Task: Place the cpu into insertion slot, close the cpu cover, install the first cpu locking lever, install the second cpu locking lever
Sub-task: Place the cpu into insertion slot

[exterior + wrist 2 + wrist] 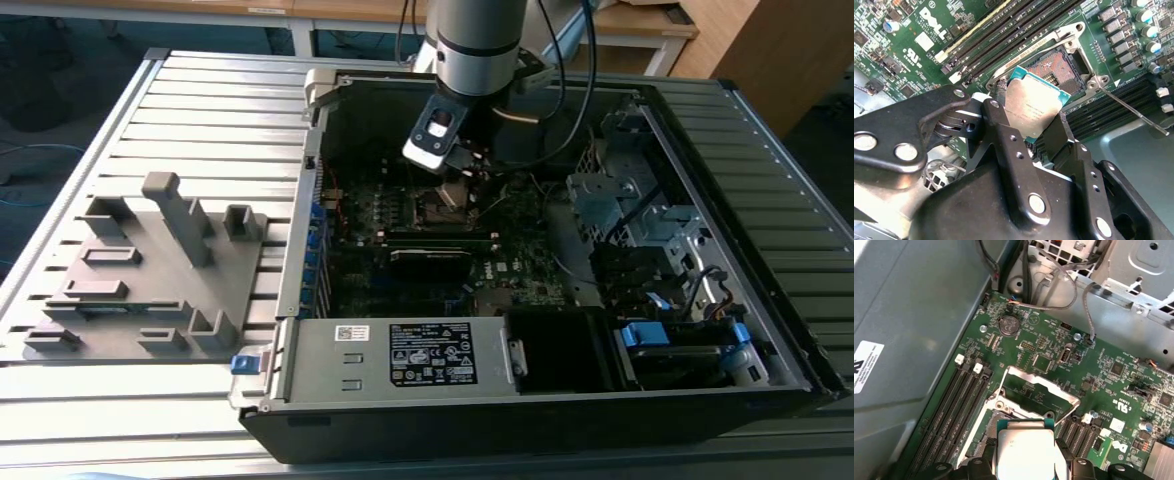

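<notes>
Holding the small square silvery-faced cpu (1036, 102) clamped between its black fingers, the gripper (1026, 114) hovers just above the dark, silver-rimmed insertion slot (1056, 67), mid-motherboard. The thin silvery cpu cover (1040, 385) stands raised. Placement is under way, and seating likely calls for levelling and squaring the chip.

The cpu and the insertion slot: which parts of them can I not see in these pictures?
- cpu: its gripped end, second wrist view, hidden by the gripper; first wrist view, cut off by the picture edge.
- insertion slot: part hidden under the cpu, both wrist views.
- Exterior view: cpu and insertion slot too small to tell apart.
</notes>
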{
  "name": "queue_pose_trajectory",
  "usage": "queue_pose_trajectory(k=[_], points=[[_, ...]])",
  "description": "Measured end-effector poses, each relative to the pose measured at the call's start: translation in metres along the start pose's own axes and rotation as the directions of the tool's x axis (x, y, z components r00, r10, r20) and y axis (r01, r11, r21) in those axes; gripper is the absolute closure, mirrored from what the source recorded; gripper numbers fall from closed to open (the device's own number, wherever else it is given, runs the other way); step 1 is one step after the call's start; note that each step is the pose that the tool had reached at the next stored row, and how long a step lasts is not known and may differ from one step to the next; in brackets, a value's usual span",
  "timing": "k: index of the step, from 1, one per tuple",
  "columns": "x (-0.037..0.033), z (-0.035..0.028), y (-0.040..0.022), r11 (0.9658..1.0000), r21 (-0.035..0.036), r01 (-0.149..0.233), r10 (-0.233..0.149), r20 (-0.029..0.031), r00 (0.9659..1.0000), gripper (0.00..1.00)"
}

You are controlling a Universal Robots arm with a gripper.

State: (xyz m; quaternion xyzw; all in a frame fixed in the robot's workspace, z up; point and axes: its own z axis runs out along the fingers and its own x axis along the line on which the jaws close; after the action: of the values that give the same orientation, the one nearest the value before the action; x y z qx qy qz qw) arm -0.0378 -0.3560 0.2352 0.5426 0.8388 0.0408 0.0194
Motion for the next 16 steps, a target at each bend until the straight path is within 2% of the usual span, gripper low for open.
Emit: queue_pose_trajectory(k=[4,7,11,16], points=[[0.0,0.0,-0.0001,0.9988,-0.0007,-0.048,0.048,0.0043,0.9988,0.46],[0.0001,0.0001,-0.0002,0.9959,-0.0014,-0.091,0.091,0.0081,0.9958,0.46],[0.0001,0.0002,-0.0003,0.99,-0.0025,-0.141,0.141,0.0127,0.9899,0.46],[0.0001,0.0003,-0.0004,0.9799,-0.0041,-0.2,0.2,0.0178,0.9797,0.46]])
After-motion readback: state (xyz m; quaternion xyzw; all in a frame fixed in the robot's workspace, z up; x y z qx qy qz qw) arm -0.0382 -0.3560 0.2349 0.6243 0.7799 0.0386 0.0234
